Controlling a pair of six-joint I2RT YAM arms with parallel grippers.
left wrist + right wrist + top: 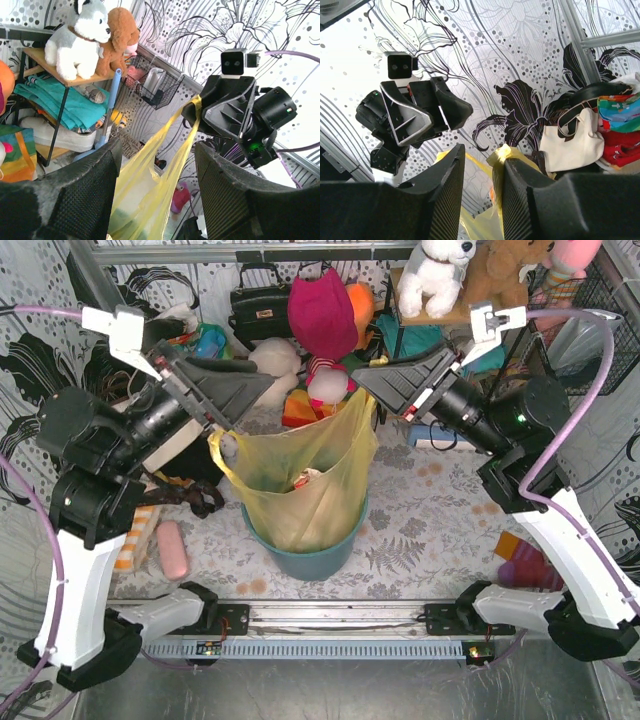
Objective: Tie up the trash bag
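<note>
The yellow trash bag stands in the round teal bin at mid table, with crumpled white-and-red paper inside. My left gripper is at the bag's left handle. In the left wrist view its jaws stand wide apart with the stretched bag running between them, not squeezed. My right gripper is at the bag's raised right corner. In the right wrist view it is open with a gap, and yellow plastic is draped over the tip of one finger.
A pink oblong thing lies on the table left of the bin. Plush toys, a black handbag and a magenta bag crowd the back. A cream tote sits behind. A red and purple item lies at the right.
</note>
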